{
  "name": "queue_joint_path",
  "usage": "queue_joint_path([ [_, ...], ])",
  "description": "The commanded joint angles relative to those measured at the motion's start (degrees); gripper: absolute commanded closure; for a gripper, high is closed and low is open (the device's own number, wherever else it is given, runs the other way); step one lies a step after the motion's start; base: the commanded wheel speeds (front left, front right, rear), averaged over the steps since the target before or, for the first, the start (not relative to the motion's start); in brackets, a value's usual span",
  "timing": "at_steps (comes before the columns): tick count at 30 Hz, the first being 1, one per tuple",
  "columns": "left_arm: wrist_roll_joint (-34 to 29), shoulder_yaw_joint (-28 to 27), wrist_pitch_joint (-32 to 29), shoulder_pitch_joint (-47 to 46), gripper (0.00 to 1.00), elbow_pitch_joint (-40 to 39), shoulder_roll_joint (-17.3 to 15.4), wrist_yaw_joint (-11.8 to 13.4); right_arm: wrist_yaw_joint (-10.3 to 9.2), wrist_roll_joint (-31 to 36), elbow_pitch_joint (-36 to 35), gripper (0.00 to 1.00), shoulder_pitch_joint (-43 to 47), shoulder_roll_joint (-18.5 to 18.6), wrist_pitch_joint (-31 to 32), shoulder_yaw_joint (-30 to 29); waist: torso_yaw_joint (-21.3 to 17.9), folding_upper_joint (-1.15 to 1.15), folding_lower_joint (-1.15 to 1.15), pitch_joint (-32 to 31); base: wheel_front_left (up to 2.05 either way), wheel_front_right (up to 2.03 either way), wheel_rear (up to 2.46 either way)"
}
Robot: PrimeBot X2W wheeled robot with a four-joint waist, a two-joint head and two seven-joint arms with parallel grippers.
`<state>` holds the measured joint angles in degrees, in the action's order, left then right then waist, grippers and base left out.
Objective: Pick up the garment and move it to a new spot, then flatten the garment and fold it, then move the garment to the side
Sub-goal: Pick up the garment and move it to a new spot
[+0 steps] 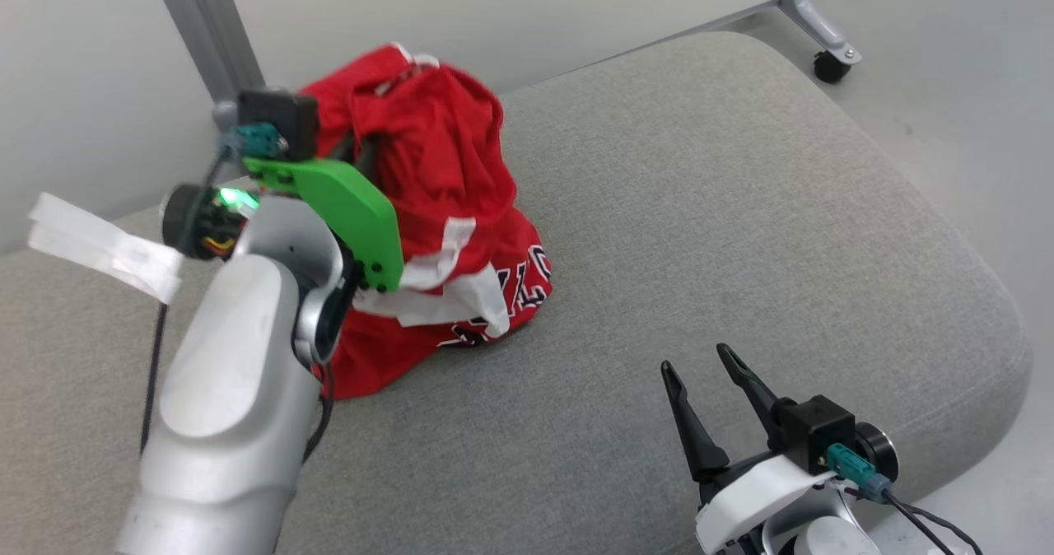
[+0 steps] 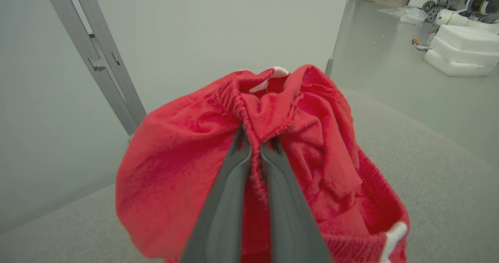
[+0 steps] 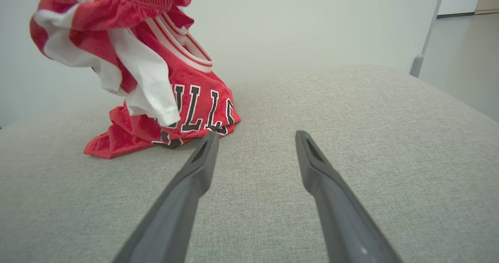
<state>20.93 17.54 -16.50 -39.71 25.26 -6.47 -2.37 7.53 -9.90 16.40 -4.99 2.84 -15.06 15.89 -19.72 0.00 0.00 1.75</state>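
The left gripper [image 2: 255,140] pinches the red garment [image 1: 436,151], half-lifted off the grey cushion [image 1: 741,209] (the right gripper [image 1: 694,357] stands wide open), so relocating, flattening and folding likely remain.

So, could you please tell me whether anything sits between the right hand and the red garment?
Nothing visible does. Only bare grey cushion lies between the open right hand and the garment, whose lower edge rests on that cushion. The left hand is shut on a fold near its top.

garment [image 1: 445,168]: 1 | pincers: 2; left pincer [image 2: 257,138], right pincer [image 1: 694,357] | grey cushion [image 1: 741,209]: 1 | caster wheel [image 1: 830,67]: 1
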Motion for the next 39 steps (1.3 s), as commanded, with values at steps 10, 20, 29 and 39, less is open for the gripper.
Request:
queue_joint_path([
  [10,-1.1,5.1,9.1,6.4,0.00,14.1,2.6,0.1,-0.08,-0.4,-1.0,0.00,-0.3,0.1,-0.2,-2.7,-2.3,0.00,0.00,4.3,0.00,0.00,0.00],
  [20,-1.3,5.7,26.3,13.1,0.00,8.2,2.7,2.9,-0.08,1.3,-1.2,0.00,2.3,0.1,-0.2,-8.5,4.6,0.00,0.00,0.5,0.00,0.00,0.00],
  [29,-1.6,1.7,31.7,26.2,0.00,-3.6,-1.5,6.2,-0.08,2.6,-1.8,0.00,4.4,0.1,-0.2,-12.9,10.2,0.00,0.00,-1.9,0.00,0.00,0.00],
  [39,-3.0,-7.3,31.7,39.1,0.00,-12.7,-2.7,8.1,-0.08,2.7,-2.2,0.00,4.8,0.1,-0.2,-12.9,11.7,0.00,0.00,-2.5,0.00,0.00,0.00],
])
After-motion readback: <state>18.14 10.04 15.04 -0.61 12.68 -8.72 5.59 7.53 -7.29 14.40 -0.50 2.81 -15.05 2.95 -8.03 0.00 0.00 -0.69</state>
